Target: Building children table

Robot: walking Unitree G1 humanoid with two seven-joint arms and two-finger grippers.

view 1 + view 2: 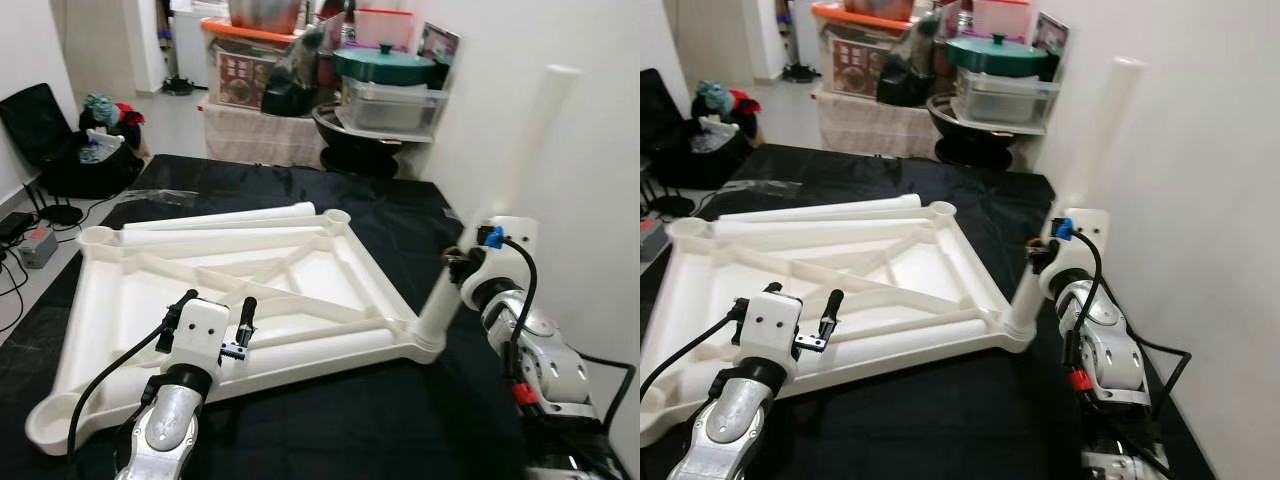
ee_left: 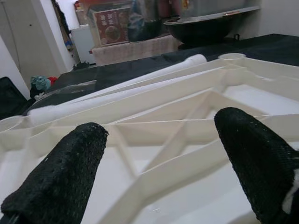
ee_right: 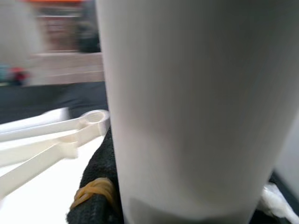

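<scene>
White plastic table leg (image 1: 497, 190) stands in the upturned tabletop's (image 1: 230, 290) near right corner socket, long axis tilted up and rightward, clamped by the right gripper (image 1: 458, 262). Left gripper (image 1: 215, 318) hovers over the tabletop's near edge, fingers spread, empty. No readable writing.

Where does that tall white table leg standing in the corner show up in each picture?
Left eye: table leg at right, in front of the wall.
Right eye: right of centre.
Left wrist: not in it.
Right wrist: close up.
Shared landmark: the tabletop's far corner socket.
</scene>
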